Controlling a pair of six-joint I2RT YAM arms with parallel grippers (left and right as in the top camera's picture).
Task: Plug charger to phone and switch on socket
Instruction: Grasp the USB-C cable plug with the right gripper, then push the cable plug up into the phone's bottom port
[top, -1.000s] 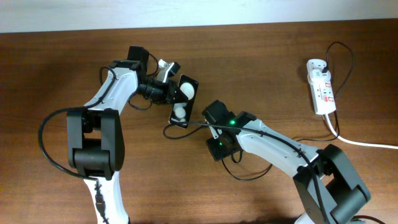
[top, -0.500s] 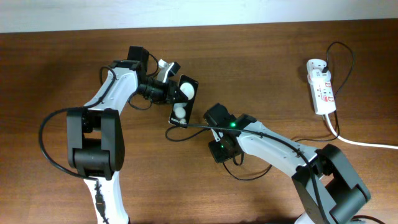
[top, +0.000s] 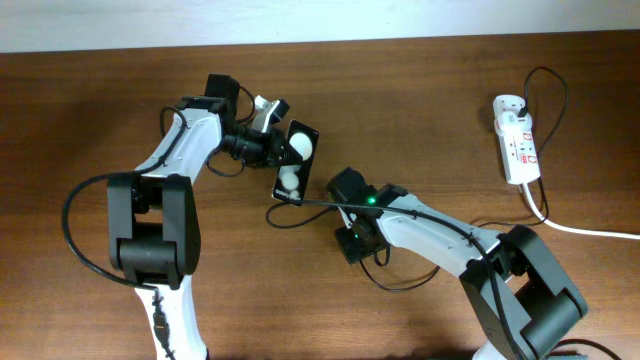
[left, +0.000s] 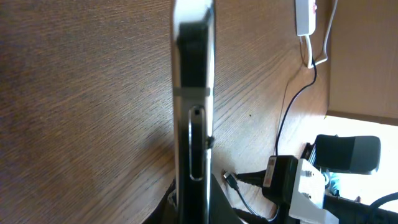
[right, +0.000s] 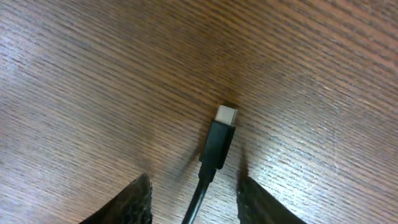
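Note:
My left gripper (top: 276, 148) is shut on the black phone (top: 295, 160) and holds it on edge, off the table. In the left wrist view the phone (left: 193, 106) stands edge-on between my fingers (left: 193, 199). The charger is a thin black cable (top: 310, 202) lying on the table below the phone. Its plug (right: 219, 142) lies flat on the wood, with the metal tip pointing away. My right gripper (right: 196, 186) is open, one finger on each side of the cable, neither touching it. The plug (left: 231, 181) lies just right of the phone's lower end. The white socket strip (top: 517, 140) lies at the far right.
The strip's thick white cord (top: 590, 232) runs off to the right edge, and a thin black cable (top: 560, 90) loops around the strip. More black cable loops lie under my right arm (top: 395, 280). The wall edge runs along the table's back.
My right wrist has shifted slightly, and the thin cable's end has not moved. The left arm and phone have not moved.

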